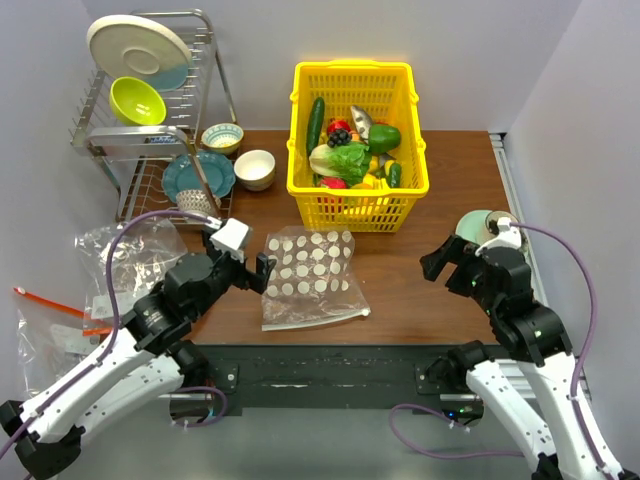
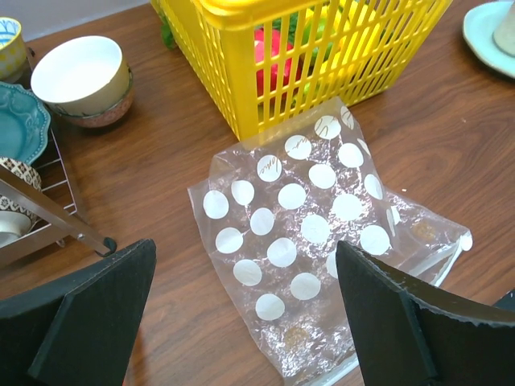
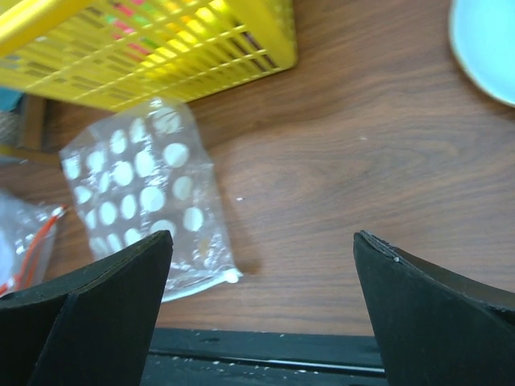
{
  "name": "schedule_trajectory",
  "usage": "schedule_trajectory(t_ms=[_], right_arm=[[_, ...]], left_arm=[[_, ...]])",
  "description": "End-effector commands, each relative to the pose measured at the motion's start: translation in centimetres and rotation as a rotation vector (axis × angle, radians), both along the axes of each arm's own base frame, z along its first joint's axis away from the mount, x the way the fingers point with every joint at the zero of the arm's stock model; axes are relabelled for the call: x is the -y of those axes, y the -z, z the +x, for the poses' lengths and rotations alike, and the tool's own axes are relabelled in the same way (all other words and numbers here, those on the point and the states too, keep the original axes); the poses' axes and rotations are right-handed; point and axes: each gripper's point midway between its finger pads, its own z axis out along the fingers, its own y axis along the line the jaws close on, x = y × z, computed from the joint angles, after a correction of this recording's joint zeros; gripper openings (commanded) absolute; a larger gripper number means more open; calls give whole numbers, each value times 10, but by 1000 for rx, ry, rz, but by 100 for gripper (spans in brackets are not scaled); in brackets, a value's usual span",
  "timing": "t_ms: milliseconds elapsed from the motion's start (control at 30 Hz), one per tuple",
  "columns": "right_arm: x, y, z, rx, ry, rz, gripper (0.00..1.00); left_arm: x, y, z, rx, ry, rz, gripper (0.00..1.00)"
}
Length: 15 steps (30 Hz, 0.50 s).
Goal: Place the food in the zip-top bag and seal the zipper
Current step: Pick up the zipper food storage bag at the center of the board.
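The zip-top bag (image 1: 310, 277), clear with white dots, lies flat on the wooden table in front of the basket. It also shows in the left wrist view (image 2: 314, 233) and the right wrist view (image 3: 145, 193). Its zipper edge (image 2: 418, 273) lies at the near side. The food (image 1: 352, 155) sits in the yellow basket (image 1: 300, 150). My left gripper (image 1: 250, 268) is open and empty, just left of the bag; in its wrist view (image 2: 245, 305) the bag's near corner lies between the fingers. My right gripper (image 1: 448, 262) is open and empty, right of the bag.
A dish rack (image 1: 140, 110) with plates and bowls stands at the back left, with two small bowls (image 1: 253, 168) beside it. Plain clear bags with an orange-red strip (image 1: 70, 300) lie at the left. A pale plate (image 1: 475, 222) sits behind the right gripper.
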Motion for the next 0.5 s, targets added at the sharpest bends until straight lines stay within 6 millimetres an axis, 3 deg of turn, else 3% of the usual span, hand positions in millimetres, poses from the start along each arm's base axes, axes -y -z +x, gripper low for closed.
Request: schedule_trajectory(t_ms=[0,33,67,133,167,233,267,467], right_arm=[[-39,5,-2,16,-198,105,96],[-53,5,0,18,-262,141,91],[-69,21,-7,-38,-340,190,89],[-87,31,-8,-71,-416,253,84],[-93,53,-13,-151,-448,272,81],[-98,69,-13,-194,-462,291,81],[-101,87,-17,-243,-474,300,81],[-107,116,-20,-274,-494,281,79]], left_arm=[[1,-18,2,66,6,-36,99],[2,-17,2,65,9,-34,99],[4,-17,2,63,16,-34,99],[5,-15,2,52,20,-24,99],[6,-15,2,50,23,-23,98],[5,-15,2,48,21,-24,98],[5,-14,2,48,21,-24,98],[4,-17,1,59,18,-33,98]])
